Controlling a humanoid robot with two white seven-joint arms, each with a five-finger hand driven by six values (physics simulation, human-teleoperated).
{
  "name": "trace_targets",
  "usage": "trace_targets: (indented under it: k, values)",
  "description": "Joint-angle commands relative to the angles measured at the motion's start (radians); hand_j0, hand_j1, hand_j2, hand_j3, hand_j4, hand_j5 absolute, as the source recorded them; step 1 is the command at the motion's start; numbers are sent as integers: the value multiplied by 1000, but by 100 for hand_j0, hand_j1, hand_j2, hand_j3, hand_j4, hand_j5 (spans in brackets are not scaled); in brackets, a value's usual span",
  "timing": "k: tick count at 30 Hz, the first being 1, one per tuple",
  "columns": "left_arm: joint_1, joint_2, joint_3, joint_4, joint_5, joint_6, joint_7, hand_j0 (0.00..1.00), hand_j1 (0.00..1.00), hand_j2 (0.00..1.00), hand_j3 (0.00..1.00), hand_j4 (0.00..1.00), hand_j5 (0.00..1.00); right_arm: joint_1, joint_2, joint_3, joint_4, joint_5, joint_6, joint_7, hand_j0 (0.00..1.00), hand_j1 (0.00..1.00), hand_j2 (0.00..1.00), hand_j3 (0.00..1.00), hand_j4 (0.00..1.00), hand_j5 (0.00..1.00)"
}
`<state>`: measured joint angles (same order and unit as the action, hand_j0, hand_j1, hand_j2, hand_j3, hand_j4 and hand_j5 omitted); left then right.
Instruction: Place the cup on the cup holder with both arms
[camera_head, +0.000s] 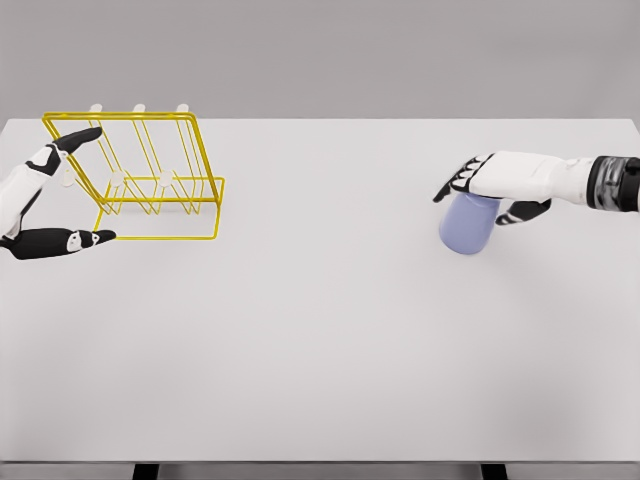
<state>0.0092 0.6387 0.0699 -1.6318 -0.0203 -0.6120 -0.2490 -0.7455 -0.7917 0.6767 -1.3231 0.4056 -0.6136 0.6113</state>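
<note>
One head camera looks steeply down over the whole white table (320, 350).

A wide white table (330, 340) is filling nearly the whole view, its top plain and matte, running out past the left and right edges. Even, soft light is falling across it, leaving only faint shadows. Behind the far edge a flat grey wall (330, 55) is spanning the picture, without seams or windows. Along the bottom, below the near edge, a thin grey strip is showing, and two dark legs (146, 471) are peeking out there.
</note>
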Motion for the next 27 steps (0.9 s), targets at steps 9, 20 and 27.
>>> trace_targets:
  k: [9,20,27]
  values:
    - [6,1,1,0,6,1,0,100,100,100,100,100,100,-5,12,-16,-5,-10,3,0,51,51,51,51,51,51]
    - [6,1,2,0,6,1,0,100,100,100,100,100,100,-25,86,-59,-11,-7,3,0,34,34,34,34,34,34]
    - [6,1,2,0,6,1,0,100,100,100,100,100,100,-52,198,-57,-18,-2,3,0,36,36,36,36,36,36]
